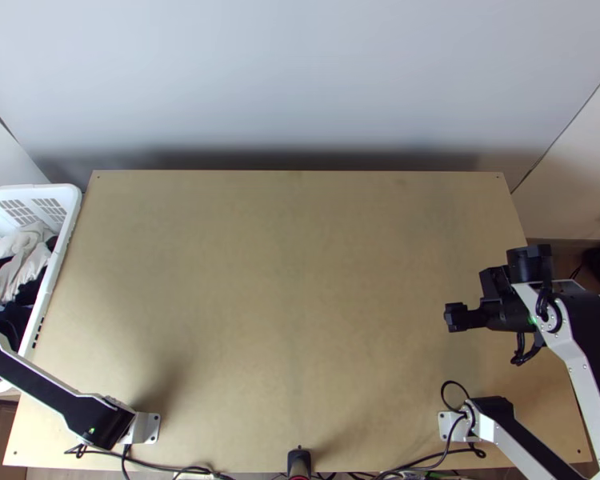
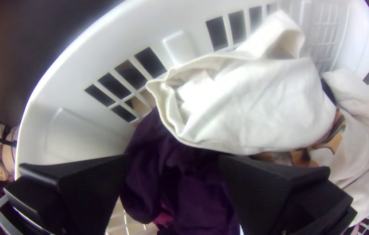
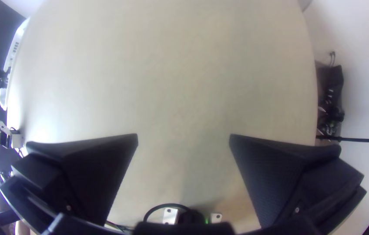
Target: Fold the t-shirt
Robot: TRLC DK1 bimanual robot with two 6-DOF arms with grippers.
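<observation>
Left pincer: its two wide black fingers are held well apart over the clothes [image 2: 175,159], bottom of the left wrist view.
Purple cloth: bunched up pretty dark [image 2: 180,187], seen between those fingers and below them; whether it's touched can't be told.
White cloth: heaped loosely on the purple one [image 2: 245,104], a curved hem turned toward the left of that frame, a corner poking up near the top.
Printed cloth: another white piece with an orange-brown print [image 2: 356,148], crumpled at the right of the same frame and partly covered by the white cloth.
T-shirt: probably in that pile, tbh, but which piece is meant can't be told; nothing's been folded.
Basket: white plastic with slotted walls [image 1: 36,190], set at the left edge of the top view, just beside the worktop [image 1: 284,304].
Left arm [image 1: 52,392]: stretched from the lower left up to the basket.
Right pincer: parked over the right part of the worktop in the top view [image 1: 454,318], pointed nearly straight down; in the right wrist view its fingers are spread wide, bare wood between.
Right arm: bent in from the lower right corner [image 1: 580,344].
Cables: strung along the bottom edge [image 1: 176,467].
</observation>
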